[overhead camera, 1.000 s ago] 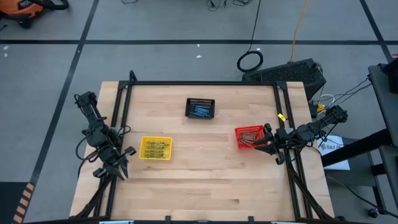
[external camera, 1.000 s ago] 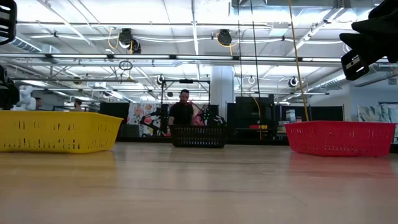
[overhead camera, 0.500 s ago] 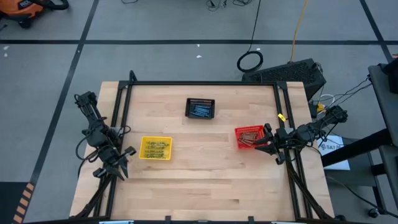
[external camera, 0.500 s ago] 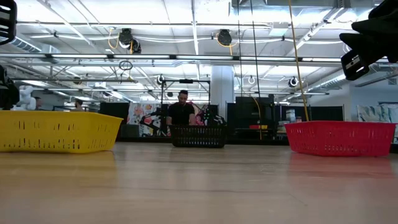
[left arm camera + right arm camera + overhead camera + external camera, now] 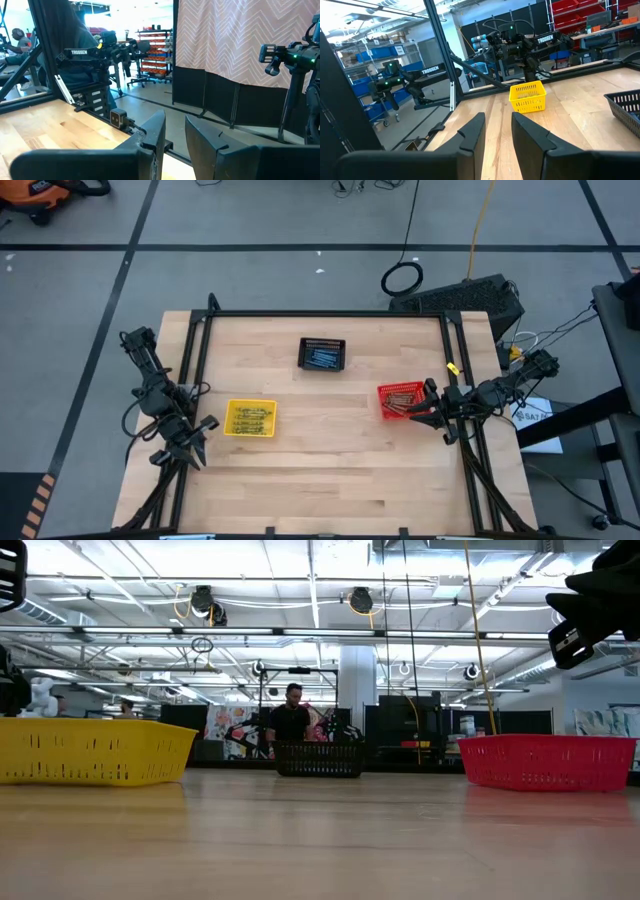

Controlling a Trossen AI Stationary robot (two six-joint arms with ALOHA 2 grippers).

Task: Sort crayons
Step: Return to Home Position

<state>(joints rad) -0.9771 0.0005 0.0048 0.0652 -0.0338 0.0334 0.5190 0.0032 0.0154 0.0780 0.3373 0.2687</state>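
Seen from above, on a pale wooden table (image 5: pixel 320 480), three small mesh baskets hold every crayon in view. No loose crayon shows on the bare wood.

Taking the table's centre as the hub of a clock:
- The black basket (image 5: pixel 322 340) sits at 12 o'clock and holds the blue-grey crayons (image 5: pixel 321 358).
- The yellow basket (image 5: pixel 229 418) sits at 9 o'clock and holds the yellow-olive crayons (image 5: pixel 250 418).
- The red basket (image 5: pixel 380 402) sits at 3 o'clock and holds the brown-red crayons (image 5: pixel 399 398).

Each colour lies in its own basket, so the sorting looks finished or very nearly so.

The yellow-olive and blue-grey crayons lie flat, with their long axes running roughly from 9 to 3 o'clock. The brown-red ones seem to lie much the same way, slightly tilted. Which end of any crayon is the tip cannot be told.

The left gripper (image 5: pixel 200 440) hangs at the table's 8 o'clock edge, near the yellow basket but apart from it. Its fingers (image 5: pixel 155 135) stand a narrow gap apart with nothing between them. The right gripper (image 5: pixel 422 408) hovers at the red basket's 3 o'clock rim, and the low view shows it raised well above the basket. It is also narrowly parted and empty.

Both arms look parked because nothing remains to pick up. The right arm has not yet cleared its basket.
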